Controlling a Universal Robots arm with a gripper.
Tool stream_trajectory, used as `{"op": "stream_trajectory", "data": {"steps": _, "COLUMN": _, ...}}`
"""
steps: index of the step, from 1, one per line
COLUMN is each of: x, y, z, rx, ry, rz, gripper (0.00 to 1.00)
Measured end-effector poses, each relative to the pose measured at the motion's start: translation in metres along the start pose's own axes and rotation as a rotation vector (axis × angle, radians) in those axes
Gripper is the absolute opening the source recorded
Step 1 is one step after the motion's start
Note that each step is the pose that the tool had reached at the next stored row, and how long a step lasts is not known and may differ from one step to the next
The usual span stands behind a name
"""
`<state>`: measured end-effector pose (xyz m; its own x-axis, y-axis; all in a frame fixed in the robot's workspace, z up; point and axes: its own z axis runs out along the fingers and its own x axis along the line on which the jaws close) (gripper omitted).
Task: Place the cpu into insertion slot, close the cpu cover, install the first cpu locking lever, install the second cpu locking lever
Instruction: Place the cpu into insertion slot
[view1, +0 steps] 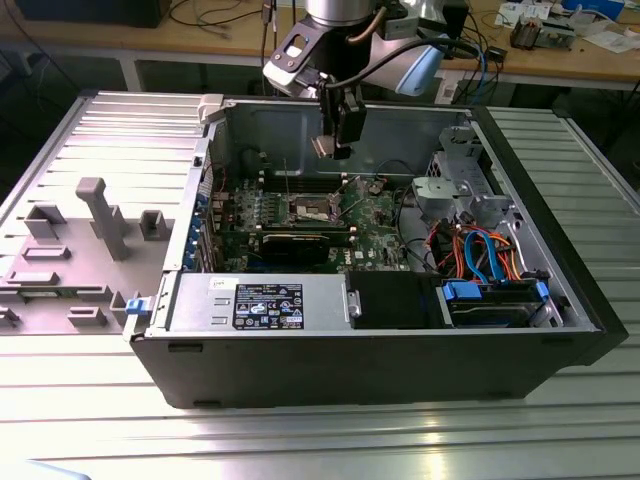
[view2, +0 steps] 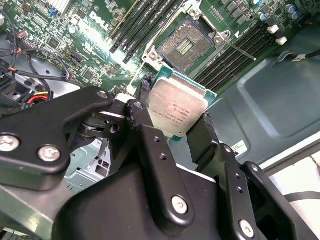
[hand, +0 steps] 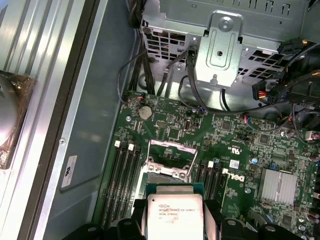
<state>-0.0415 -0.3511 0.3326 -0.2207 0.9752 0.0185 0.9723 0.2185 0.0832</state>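
My gripper hangs inside the open computer case, above the green motherboard, and is shut on the cpu. In both wrist views the silver-topped cpu sits clamped between the black fingers, held by two opposite edges. The insertion slot lies uncovered below it, dark centre exposed. The cpu cover stands swung up beyond the slot. Two thin locking levers stick out, unlatched.
Black memory slots flank the socket on both sides. A metal drive cage with cables fills the case on the exterior view's right; a power supply lies along the near wall. A grey fixture stands outside the case.
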Motion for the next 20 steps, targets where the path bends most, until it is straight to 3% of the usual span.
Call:
{"op": "stream_trajectory", "data": {"steps": 5, "x": 0.0001, "y": -0.0003, "z": 0.0014, "rx": -0.001, "ry": -0.0055, "rz": 0.065, "gripper": 0.54}}
{"op": "stream_trajectory", "data": {"steps": 11, "x": 0.0004, "y": -0.0007, "z": 0.0073, "rx": -0.0009, "ry": -0.0102, "rz": 0.123, "gripper": 0.54}}
{"op": "stream_trajectory", "data": {"steps": 20, "x": 0.0005, "y": -0.0008, "z": 0.008, "rx": -0.0006, "ry": -0.0107, "rz": 0.132, "gripper": 0.54}}
